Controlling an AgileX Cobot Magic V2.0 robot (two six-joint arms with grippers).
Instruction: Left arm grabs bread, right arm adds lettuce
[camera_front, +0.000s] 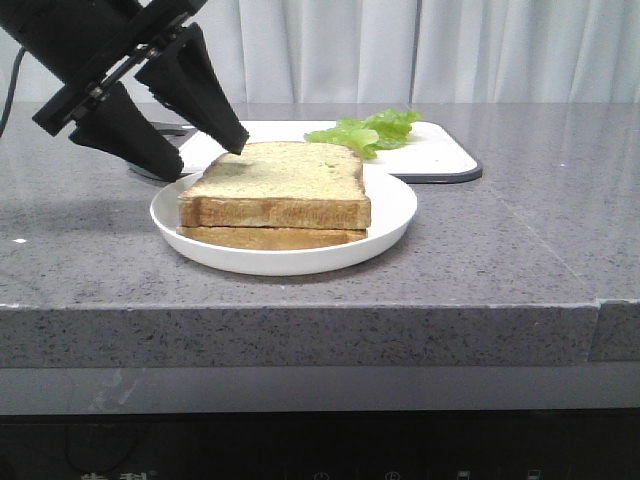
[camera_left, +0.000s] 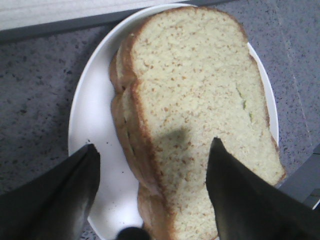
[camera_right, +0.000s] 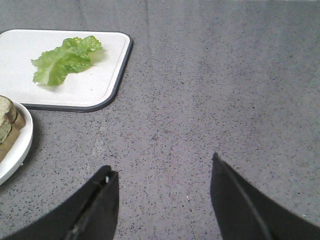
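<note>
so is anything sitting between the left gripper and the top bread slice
Nothing visible does. The left gripper is open, its fingers straddling the left edge of the bread, which lies stacked on a thinner slice on the white plate. The lettuce sits apart on the cutting board.

The left arm (camera_front: 95, 55) was black and boxy, built of flat-sided plates with hard edges, and a row of small silver screws ran along the bar that carried its fingers. Its gripper (camera_front: 205, 160) ended in two broad, wedge-shaped black fingers (camera_front: 195, 85) that tapered to blunt points; their surface was matte with a faint sheen. A thin dark cable showed at the picture's left edge beside the arm. In the right wrist view, the right gripper (camera_right: 162, 165) showed two black fingers (camera_right: 240, 200), smooth and matte, narrowing to points, one with a fine groove along its length.
</note>
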